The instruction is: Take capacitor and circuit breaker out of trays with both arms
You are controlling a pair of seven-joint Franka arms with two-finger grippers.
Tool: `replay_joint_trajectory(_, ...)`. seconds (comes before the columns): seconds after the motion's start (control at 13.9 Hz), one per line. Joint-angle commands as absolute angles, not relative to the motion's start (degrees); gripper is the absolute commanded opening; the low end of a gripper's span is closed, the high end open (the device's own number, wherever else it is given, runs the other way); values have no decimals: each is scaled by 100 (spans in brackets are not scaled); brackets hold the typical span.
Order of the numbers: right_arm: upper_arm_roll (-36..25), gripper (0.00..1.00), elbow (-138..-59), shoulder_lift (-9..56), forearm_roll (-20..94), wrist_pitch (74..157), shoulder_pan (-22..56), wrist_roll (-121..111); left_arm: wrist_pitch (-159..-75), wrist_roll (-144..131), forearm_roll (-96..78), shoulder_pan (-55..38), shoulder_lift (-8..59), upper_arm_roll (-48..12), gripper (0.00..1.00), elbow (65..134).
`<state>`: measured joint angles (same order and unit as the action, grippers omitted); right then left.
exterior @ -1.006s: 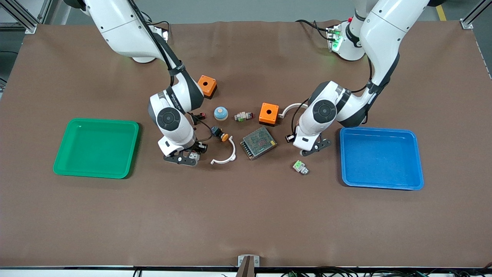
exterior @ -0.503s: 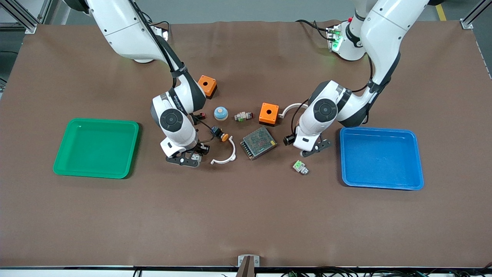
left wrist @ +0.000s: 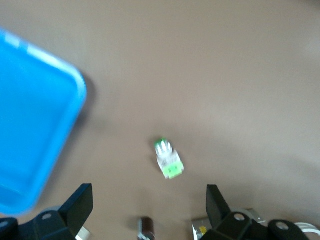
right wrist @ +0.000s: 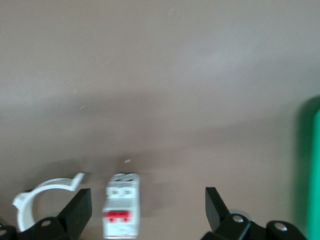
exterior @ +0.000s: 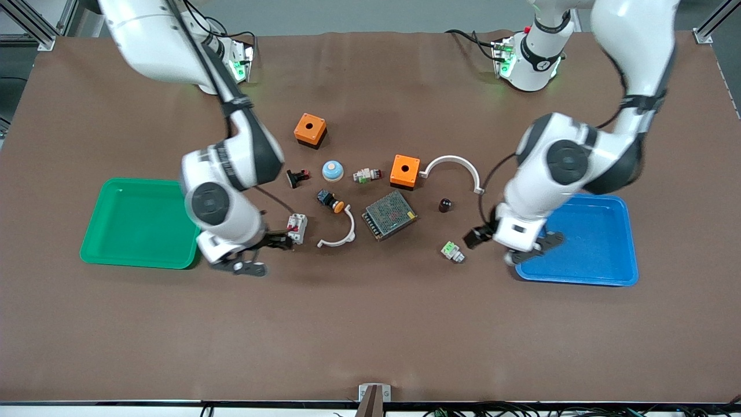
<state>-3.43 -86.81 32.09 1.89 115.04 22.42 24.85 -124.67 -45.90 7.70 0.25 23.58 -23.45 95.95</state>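
The breaker (exterior: 297,227), a white block with red levers, lies on the table between the green tray (exterior: 145,222) and a white curved clip (exterior: 338,234). My right gripper (exterior: 237,263) is open and empty beside the green tray's corner, apart from the breaker; the right wrist view shows the breaker (right wrist: 121,212) ahead of the open gripper (right wrist: 145,202). The capacitor (exterior: 445,204), a tiny dark cylinder, stands on the table near the mesh box. My left gripper (exterior: 531,250) is open and empty over the blue tray's (exterior: 579,240) edge; its wrist view shows the capacitor (left wrist: 146,227).
A green-and-white connector (exterior: 452,251) lies near the capacitor. The mesh power supply box (exterior: 389,215), two orange boxes (exterior: 404,171) (exterior: 310,130), an orange-capped push-button (exterior: 331,201), a blue-topped button (exterior: 332,170), a black and red clip part (exterior: 297,177) and a second white clip (exterior: 451,168) crowd the middle.
Both arms swung away from the parts, the right toward the green tray, the left toward the blue tray. The breaker and the capacitor stay on the table, now uncovered.
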Motion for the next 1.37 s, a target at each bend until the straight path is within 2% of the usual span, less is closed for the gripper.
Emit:
replay_joint_trajectory(0.0,-264,100,-8701,2849,211,10989,1584,1444,-11571,-3712,966,272,2374,-2329,100,8836)
replay_joint_trajectory(0.22,-272,100,-8692,2462,141,10470,1030,653,-10690,-2606,1213,622,2084,-2338,100,8298)
replay_joint_trajectory(0.5,-273,100,-8308,2206,114,9811,274,-201,-9758,-1049,1099,1238,1390,-2399,100,8288)
replay_joint_trajectory(0.65,-272,100,-7877,2224,106,9407,54,-202,-9572,-844,976,1117,969,-2295,100,8367)
replay_joint_trajectory(0.86,-272,100,-7480,2233,123,9079,-184,-202,-8818,-747,599,363,538,-1322,100,8454)
replay_joint_trajectory(1.08,-255,100,-7436,2189,219,9062,-185,-150,-8710,-204,308,177,115,-706,100,8788)
replay_joint_trajectory(1.29,-237,100,-7479,2074,202,8763,-123,-97,-8517,-167,185,176,-9,-589,100,8824)
